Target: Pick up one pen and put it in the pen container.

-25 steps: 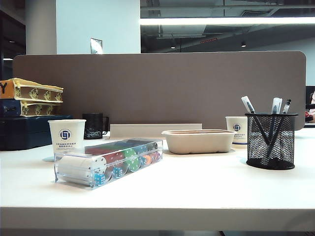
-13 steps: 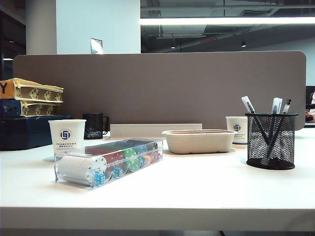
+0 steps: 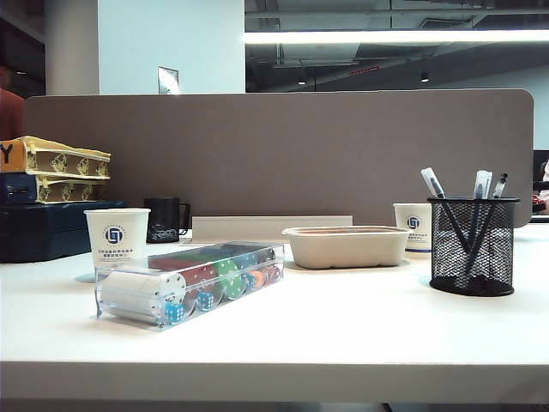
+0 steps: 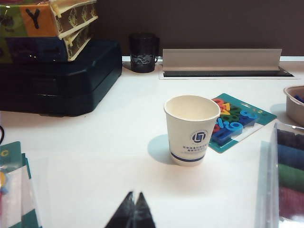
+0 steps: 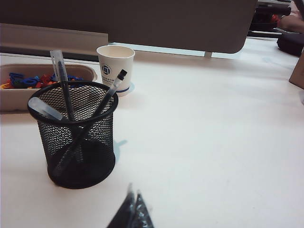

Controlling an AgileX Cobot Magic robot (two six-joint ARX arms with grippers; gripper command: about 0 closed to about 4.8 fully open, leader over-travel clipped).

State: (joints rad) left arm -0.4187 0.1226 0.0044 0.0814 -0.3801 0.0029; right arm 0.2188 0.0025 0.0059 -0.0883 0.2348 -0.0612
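My right gripper [image 5: 133, 209], fingers pressed together, empty, hovers near the pen container [image 5: 76, 135], where the pen [image 5: 88, 128] leans among two others. My left gripper [image 4: 134, 211], likewise closed, faces a paper cup [image 4: 191, 129]; only this view shows the letter card [image 4: 237, 122]. The exterior view shows neither gripper.

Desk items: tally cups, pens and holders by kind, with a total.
White paper cups: 2, one by the left gripper, one behind the pen container.
Black mug: 1
Pen container, black mesh, near the right gripper: 1
Pens standing in it: 3
Total: 7
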